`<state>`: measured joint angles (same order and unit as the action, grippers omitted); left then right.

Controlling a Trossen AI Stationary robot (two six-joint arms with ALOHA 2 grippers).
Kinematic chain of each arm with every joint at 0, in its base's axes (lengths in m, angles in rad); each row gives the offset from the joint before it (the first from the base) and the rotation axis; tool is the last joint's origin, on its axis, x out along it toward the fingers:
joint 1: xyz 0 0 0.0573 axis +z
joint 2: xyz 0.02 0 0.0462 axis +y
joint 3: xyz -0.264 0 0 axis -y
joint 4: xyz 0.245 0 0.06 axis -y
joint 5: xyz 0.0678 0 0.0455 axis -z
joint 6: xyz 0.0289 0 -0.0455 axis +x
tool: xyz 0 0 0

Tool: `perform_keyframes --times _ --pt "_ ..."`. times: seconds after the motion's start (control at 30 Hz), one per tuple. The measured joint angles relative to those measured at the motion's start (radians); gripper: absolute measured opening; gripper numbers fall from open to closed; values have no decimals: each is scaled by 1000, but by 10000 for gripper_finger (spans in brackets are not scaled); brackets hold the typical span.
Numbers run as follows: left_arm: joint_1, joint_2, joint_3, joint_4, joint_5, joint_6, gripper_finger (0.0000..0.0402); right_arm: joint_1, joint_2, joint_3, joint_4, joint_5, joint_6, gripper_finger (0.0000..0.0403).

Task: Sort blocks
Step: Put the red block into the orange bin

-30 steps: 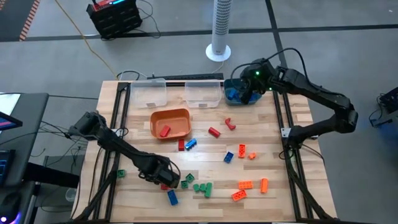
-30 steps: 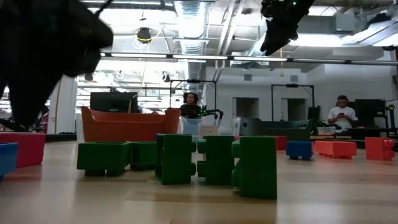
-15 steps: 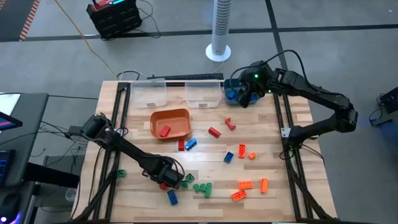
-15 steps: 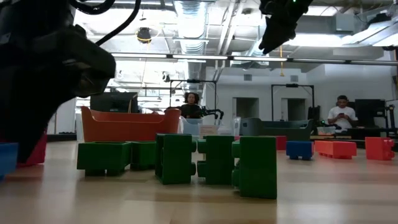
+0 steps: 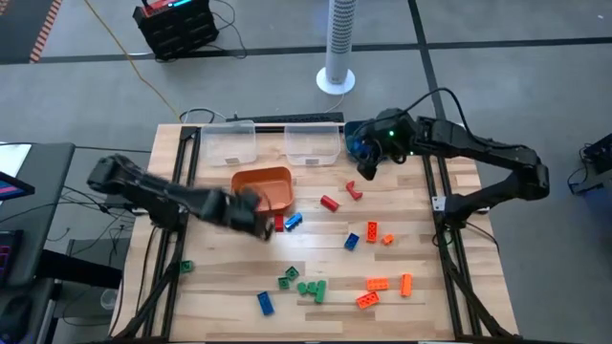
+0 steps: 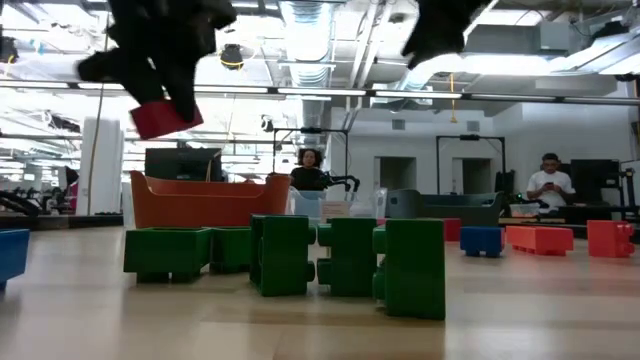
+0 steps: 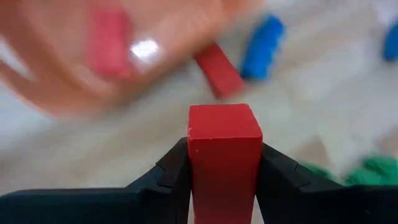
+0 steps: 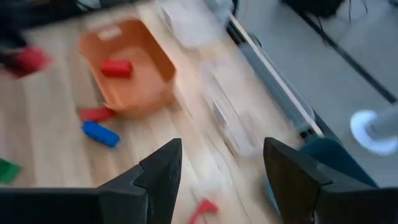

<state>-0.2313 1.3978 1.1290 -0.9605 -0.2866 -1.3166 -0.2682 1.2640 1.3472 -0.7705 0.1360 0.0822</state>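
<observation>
Gripping a red block (image 7: 224, 155) between its fingers, the left claw (image 5: 256, 218) hovers beside the orange bin (image 5: 263, 178).

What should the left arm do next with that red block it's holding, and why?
Probably carry it on over the orange bin and release. The left pincer is clamped on a red block, lifted beside that bin, which already holds another red block.

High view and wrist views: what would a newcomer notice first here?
The left gripper clamps a red block, carried above the table beside the orange bin, which already holds one red block. The open right gripper hangs near the teal bin at the table's back, with loose blocks scattered below.
</observation>
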Motion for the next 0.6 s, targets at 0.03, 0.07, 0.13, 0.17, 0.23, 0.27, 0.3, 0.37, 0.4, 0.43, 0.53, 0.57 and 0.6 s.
perform_keyframes --times 0.03,0.07,0.13,0.17,0.23,0.27,0.3,0.37,0.4,0.43,0.53,0.57,0.6 --pt "48 -16 0 -22 2 60 123 16 0 0 26 8 0 234" --pt "101 -27 0 -36 14 126 123 32 0 0 50 25 0 234" --pt "207 -36 0 -46 52 255 123 62 0 0 90 59 0 234" --pt "253 -36 0 -45 76 315 123 74 0 0 103 74 0 234" --pt "341 -24 0 -40 116 421 123 93 0 0 113 95 13 234" --pt "378 -15 0 -40 134 470 123 101 0 0 111 103 27 234" --pt "410 -4 0 -43 154 520 123 104 0 0 106 109 43 234" --pt "463 23 0 -52 190 598 123 110 0 0 77 128 75 234" --pt "482 36 0 -59 212 629 123 112 0 0 60 137 89 234" --pt "497 51 0 -67 231 653 123 112 0 0 43 147 104 234" --pt "512 95 0 -73 272 706 123 112 0 0 -5 170 153 234" --pt "512 111 0 -75 280 720 123 112 0 0 -11 180 165 234" --pt "512 127 0 -79 282 732 123 112 0 0 -17 184 175 234"
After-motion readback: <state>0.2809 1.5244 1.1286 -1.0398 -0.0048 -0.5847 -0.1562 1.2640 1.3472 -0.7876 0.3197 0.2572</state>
